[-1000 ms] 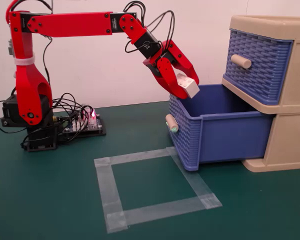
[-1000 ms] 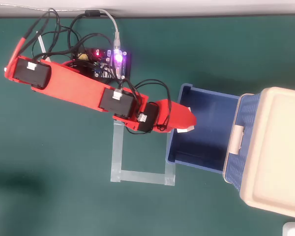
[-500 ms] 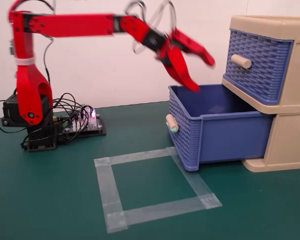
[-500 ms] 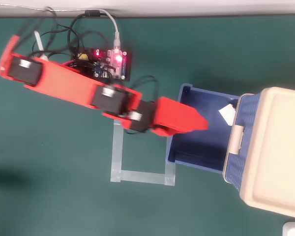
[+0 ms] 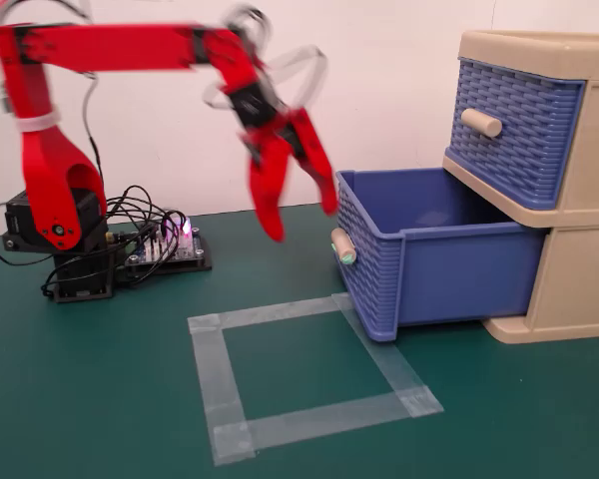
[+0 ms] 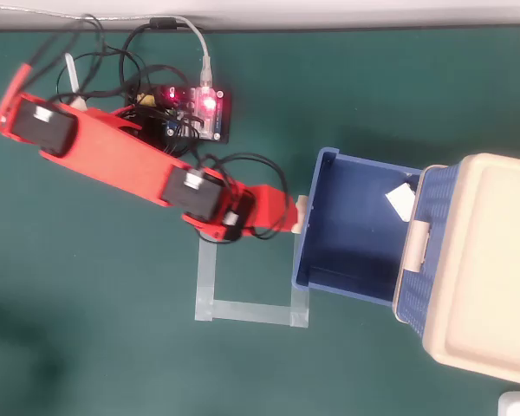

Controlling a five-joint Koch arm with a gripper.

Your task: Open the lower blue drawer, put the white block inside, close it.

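The lower blue drawer (image 5: 459, 269) is pulled out of the beige cabinet (image 5: 579, 289), and its teal-tipped handle (image 5: 343, 245) faces left. In the overhead view the white block (image 6: 401, 202) lies inside the drawer (image 6: 305, 260), near the back by the cabinet (image 6: 494, 269). The drawer wall hides the block in the fixed view. My red gripper (image 5: 301, 222) hangs open and empty, blurred, just above and left of the drawer's front. In the overhead view it (image 6: 282, 212) sits next to the handle (image 6: 302, 210).
The upper blue drawer (image 5: 514, 130) with a plain beige handle is shut. A square of clear tape (image 5: 309, 374) marks the green mat left of the drawer. The arm base and a lit controller board (image 5: 165, 244) with cables stand at the far left.
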